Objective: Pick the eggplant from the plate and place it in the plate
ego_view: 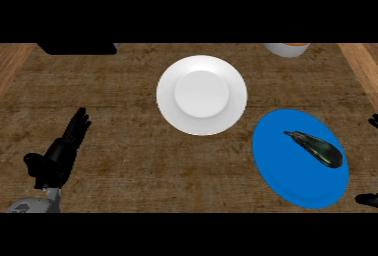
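A: What is taking up most of the view?

B: The desk (111, 125), a brown, mottled surface, is filling nearly everything, with lighter wood strips running along its left and right sides.

A: And on it?

B: A blue plate (288, 175) is lying at the near right. A white plate (201, 95) is sitting further away, near the middle, close to the blue one but not touching it.

A: Where is the eggplant?

B: The eggplant (317, 148) is lying on the blue plate, in its right half, dark and glossy, with its narrow stem end pointing left and far. Nothing is touching it.

A: What are the hands doing?

B: The left hand (59, 157) is showing at the near left, fingers straight and pointing away, holding nothing, well apart from both plates. The right hand (368, 200) is only peeking in at the right edge as small black bits, just beside the blue plate; I cannot tell whether it is open or closed.

A: Anything at the far edge?

B: A dark object (77, 48) is sitting at the far left, and a pale rounded container (286, 49) with an orange top is sitting at the far right, both cut off by the edge.

A: Any labels or writing?

B: I am not making out any that can be read.
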